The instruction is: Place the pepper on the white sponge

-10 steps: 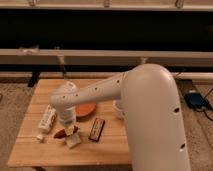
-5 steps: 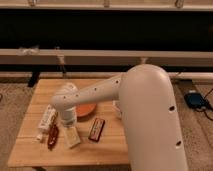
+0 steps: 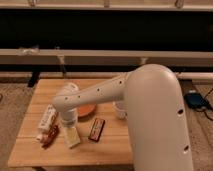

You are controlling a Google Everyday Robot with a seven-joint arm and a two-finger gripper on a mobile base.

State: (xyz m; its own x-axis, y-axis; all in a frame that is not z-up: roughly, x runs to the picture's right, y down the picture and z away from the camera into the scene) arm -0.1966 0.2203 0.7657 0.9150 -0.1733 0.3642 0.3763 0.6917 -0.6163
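One gripper [image 3: 70,125], jaws spread and empty, hangs directly over the white sponge [image 3: 73,139]. The pepper [image 3: 50,136] lies on the table [image 3: 115,146] just beside the gripper, on the side away from the dark box [image 3: 96,129]. You should sidestep to the pepper, straddle its narrow width, and close gently, since glossy skin probably slips.

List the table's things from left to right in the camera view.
Pepper → sponge, with the end effector right over it → box → cup.
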